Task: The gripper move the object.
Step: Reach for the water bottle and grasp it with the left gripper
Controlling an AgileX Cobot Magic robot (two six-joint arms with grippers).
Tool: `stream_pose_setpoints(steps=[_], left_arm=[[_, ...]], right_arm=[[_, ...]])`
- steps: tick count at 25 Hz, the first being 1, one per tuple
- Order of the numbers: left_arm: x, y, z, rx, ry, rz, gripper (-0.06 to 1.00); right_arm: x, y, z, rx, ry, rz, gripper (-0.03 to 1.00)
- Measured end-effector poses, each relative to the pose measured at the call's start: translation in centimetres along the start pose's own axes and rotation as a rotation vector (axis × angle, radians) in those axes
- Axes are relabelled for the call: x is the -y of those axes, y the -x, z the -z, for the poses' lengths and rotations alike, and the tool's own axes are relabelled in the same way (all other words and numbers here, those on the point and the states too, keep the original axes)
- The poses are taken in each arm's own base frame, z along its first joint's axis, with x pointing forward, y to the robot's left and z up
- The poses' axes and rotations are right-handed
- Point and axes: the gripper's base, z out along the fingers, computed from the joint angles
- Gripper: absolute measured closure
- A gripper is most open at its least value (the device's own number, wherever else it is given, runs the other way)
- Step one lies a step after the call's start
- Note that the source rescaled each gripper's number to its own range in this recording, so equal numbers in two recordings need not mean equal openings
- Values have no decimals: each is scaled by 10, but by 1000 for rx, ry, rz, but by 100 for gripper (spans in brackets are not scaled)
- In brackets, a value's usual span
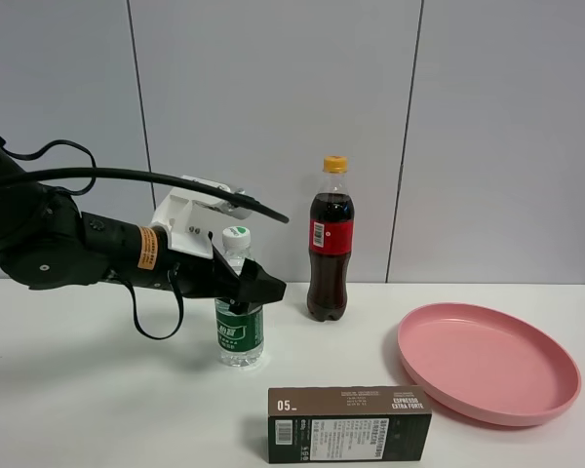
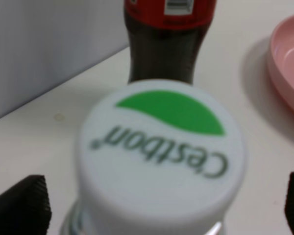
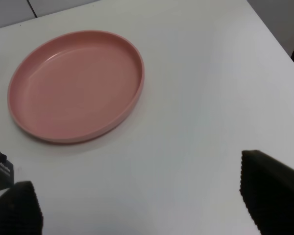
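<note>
Your left pincer (image 1: 257, 289) reaches in from the left of the high view and straddles the small clear water bottle (image 1: 239, 333), level with its shoulder just above the green label. In the left wrist view its black ribbed fingers (image 2: 23, 204) sit at the two outer edges of the picture. The bottle's white cap (image 2: 161, 156), with its green mark, sits between them, and there is a visible gap on each side, so the pincer is spread apart rather than clamped.

The bottle stands upright on the white tabletop (image 1: 88, 390), left of centre. A taller dark cola bottle (image 1: 331, 244) with a red label and orange cap stands upright near it, to its right and closer to the wall. A brown espresso box (image 1: 349, 424) lies at the front edge, in front of both bottles. A pink plate (image 1: 483, 356) rests on the right.

Your right pincer (image 3: 137, 193) appears only in its own wrist view. Its two fingers are apart with nothing between them, above bare tabletop beside the pink plate.
</note>
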Motion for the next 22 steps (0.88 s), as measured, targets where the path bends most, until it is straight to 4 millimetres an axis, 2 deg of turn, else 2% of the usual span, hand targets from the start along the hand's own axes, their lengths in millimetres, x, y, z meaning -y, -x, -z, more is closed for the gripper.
stream_pose_setpoints(steps=[7, 16, 19, 21, 22], left_arm=[[-4, -14, -15, -35, 0, -11, -6], [-5, -19, -16, -48, 0, -61, -4], [-5, -19, -16, -47, 1, -64, 12], [-5, -19, -16, -46, 0, -65, 33], [-5, -19, -16, -46, 0, -65, 51]], right_arm=[[0, 0, 0, 0, 0, 0, -3], [0, 0, 0, 0, 0, 0, -3], [0, 0, 0, 0, 0, 0, -3], [0, 0, 0, 0, 0, 0, -3], [0, 0, 0, 0, 0, 0, -3]])
